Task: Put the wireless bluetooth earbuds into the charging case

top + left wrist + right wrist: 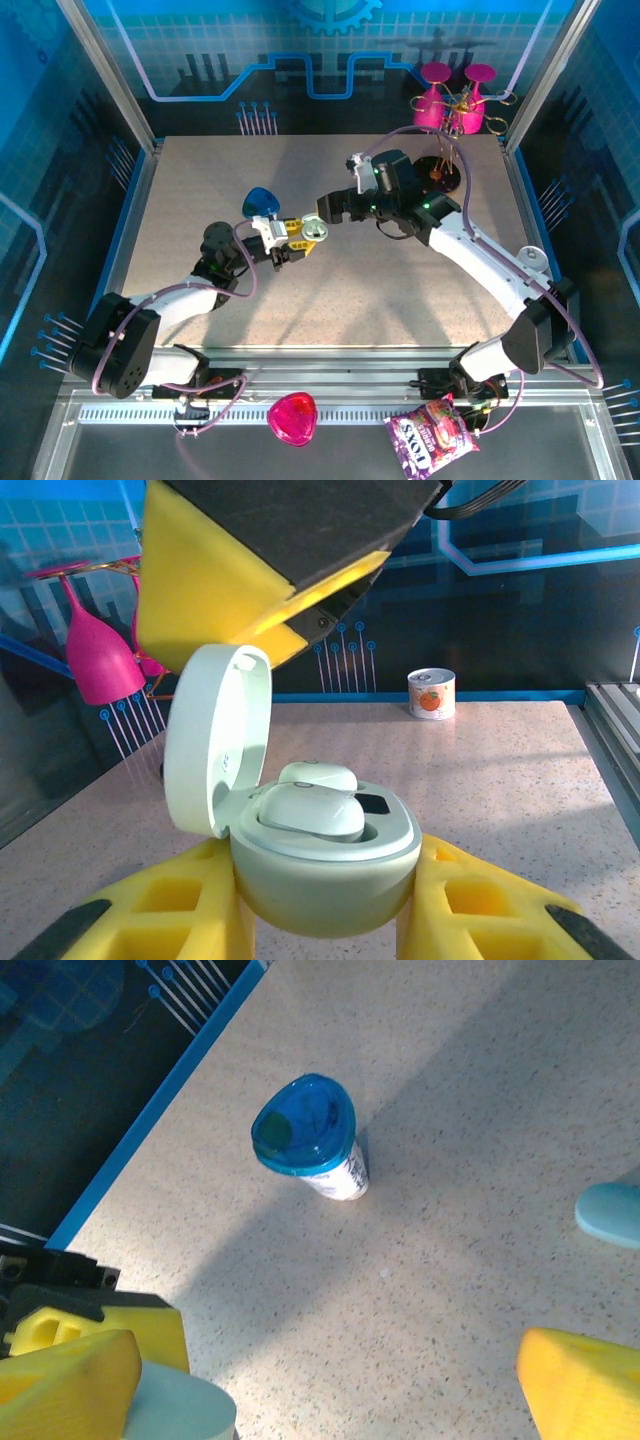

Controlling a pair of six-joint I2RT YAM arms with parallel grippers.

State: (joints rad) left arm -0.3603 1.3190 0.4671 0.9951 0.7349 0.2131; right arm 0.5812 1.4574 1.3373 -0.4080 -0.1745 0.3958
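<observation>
Left gripper grips the charging case, fingers cut off below.

A speckled beige desk fills the middle of the top view. Around it stand dark blue wall panels printed with pale circuit lines, with a gear at the upper centre. Silver frame posts slant up at the upper left and right. A ribbed metal rail crosses the bottom. Bright light casts soft shadows on the desk.

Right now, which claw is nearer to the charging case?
Left. The left claw grips the open charging case itself; the right claw hangs open just above it, by the raised lid.
</observation>
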